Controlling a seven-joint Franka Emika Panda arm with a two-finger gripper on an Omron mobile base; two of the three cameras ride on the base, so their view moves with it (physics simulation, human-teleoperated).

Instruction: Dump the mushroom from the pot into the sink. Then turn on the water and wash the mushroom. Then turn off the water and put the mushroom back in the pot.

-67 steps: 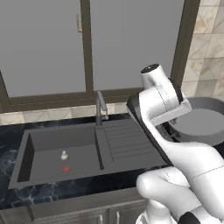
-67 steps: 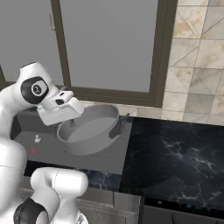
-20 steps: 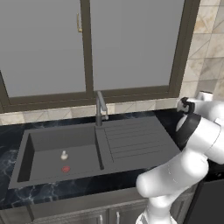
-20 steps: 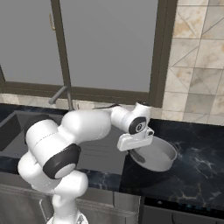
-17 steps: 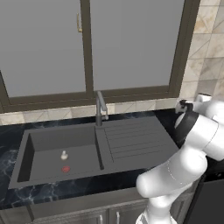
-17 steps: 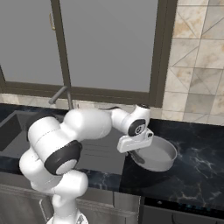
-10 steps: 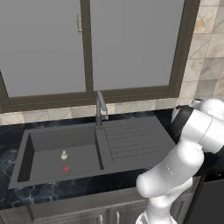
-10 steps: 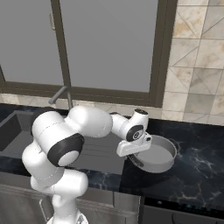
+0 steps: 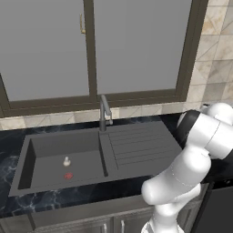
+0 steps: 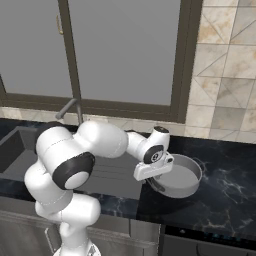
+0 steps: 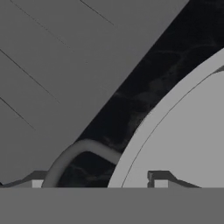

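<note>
**Already dumped: mushroom in the basin, pot down on the counter**

Already the first step looks done. The mushroom (image 9: pixel 66 160) lies on the floor of the sink (image 9: pixel 32 154), just above the red drain mark (image 9: pixel 68 175), at about 8 o'clock in the left base view. The pot (image 10: pixel 191 172) stands upright on the black marble counter (image 10: pixel 225 200) at roughly 4 o'clock in the right base view, right of the ribbed drainboard (image 9: pixel 136 143), and looks empty.

The gripper (image 10: pixel 154 170) sits at the pot's near-left rim. In the hand view one dark tip shows inside the rim (image 11: pixel 159 179) and the other outside by the loop handle (image 11: pixel 74 153), so the jaws straddle the pot wall; whether they pinch it or have let go, I cannot tell.

Left to do, by my reading: water on, wash, water off, mushroom back in the pot. The faucet (image 9: pixel 104 111) stands at the back edge of the sink, at 12 o'clock from the basin's right end, no water visible.

Surroundings: glossy dark veined stone counter, grey cabinet fronts below, a wide dark-framed window (image 9: pixel 91 45) behind the sink, beige tile wall (image 10: pixel 225 75) at 2 o'clock.
</note>
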